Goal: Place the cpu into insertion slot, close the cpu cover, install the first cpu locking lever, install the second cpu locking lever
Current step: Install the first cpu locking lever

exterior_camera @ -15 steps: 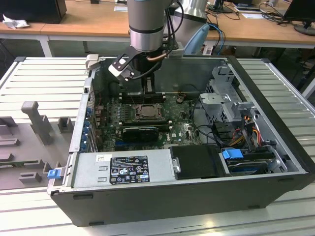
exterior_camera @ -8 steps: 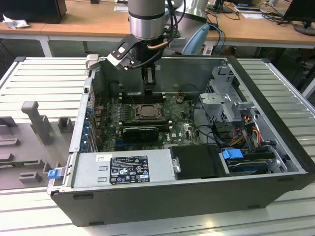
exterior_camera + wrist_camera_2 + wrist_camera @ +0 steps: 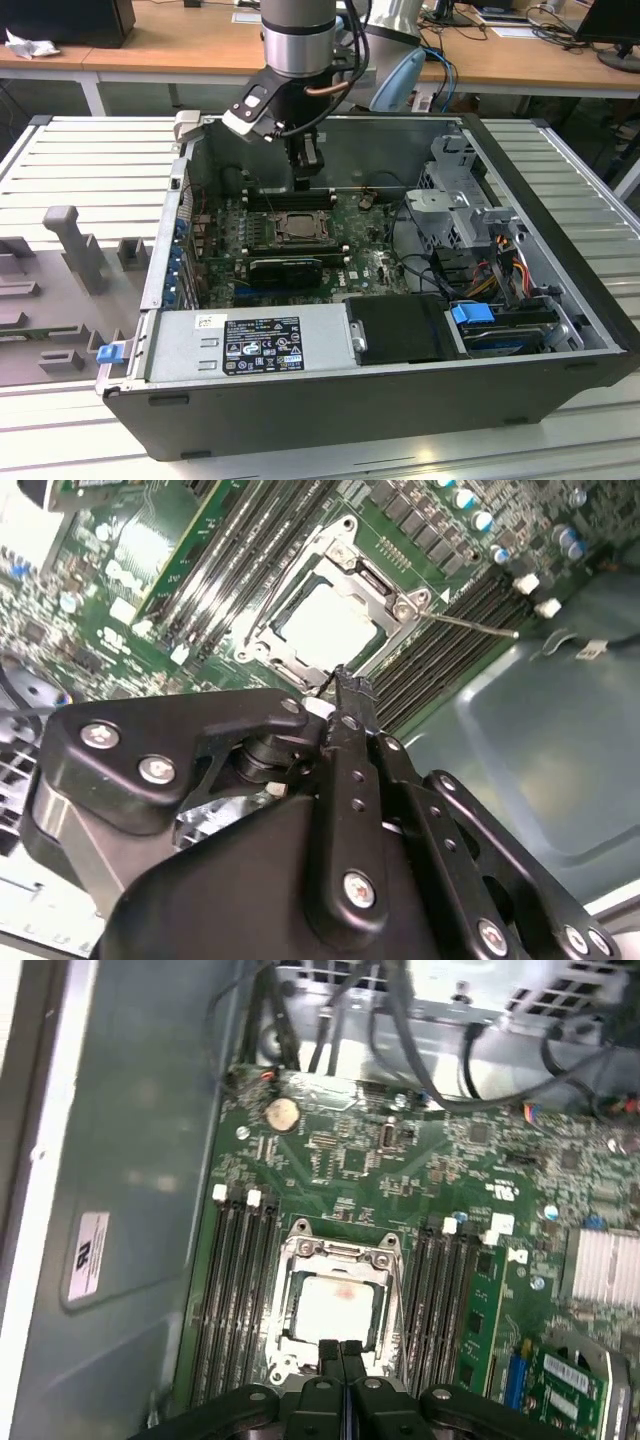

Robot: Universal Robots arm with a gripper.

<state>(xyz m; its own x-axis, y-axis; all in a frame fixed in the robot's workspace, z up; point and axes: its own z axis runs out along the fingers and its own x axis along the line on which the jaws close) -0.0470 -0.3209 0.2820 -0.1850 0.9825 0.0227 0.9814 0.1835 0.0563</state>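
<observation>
Gripper fingers are pressed together just above the insertion slot, hiding one edge. One cpu lies inside under one cpu cover; one thin lever juts out.

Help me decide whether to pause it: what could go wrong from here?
The shut gripper sits right at the edge of the cover over the chip; a slip could scrape the board. The thin lever juts over the memory slots and may spring loose.
</observation>
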